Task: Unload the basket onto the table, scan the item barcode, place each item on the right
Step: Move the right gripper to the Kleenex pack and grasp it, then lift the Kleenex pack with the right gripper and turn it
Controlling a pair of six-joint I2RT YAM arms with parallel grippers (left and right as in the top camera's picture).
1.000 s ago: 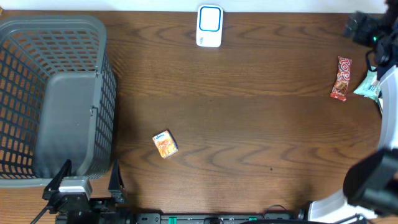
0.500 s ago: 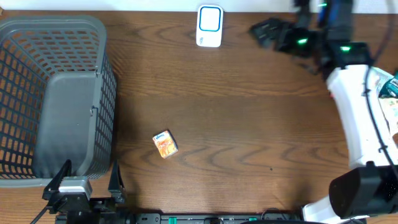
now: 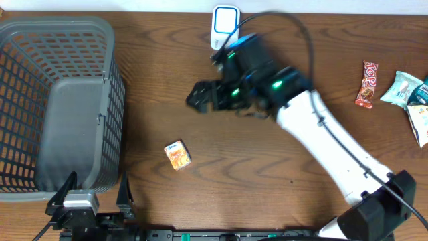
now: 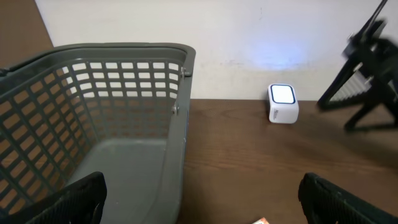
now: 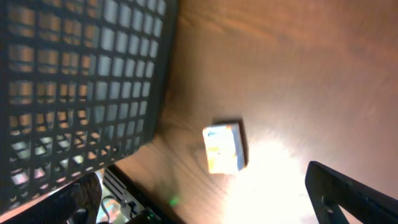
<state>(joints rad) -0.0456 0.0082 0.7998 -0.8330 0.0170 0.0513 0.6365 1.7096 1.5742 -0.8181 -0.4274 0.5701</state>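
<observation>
Black right end effector (image 3: 198,96) swung leftward, box (image 3: 178,154) unmoved

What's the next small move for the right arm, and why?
Probably lower the open right gripper toward the small orange box; it hangs empty, apart from the box, which lies untouched on the table, away from the scanner.

Basket (image 3: 115,87): table (image 3: 221,181), 9 o'clock end.
Scanner (image 3: 225,28): 12 o'clock edge.
Box (image 3: 178,154): 7 o'clock from centre, near the basket.
Snacks (image 3: 366,84): 2 o'clock edge, well apart from box.
Right hand (image 3: 199,98): between scanner and box.
</observation>
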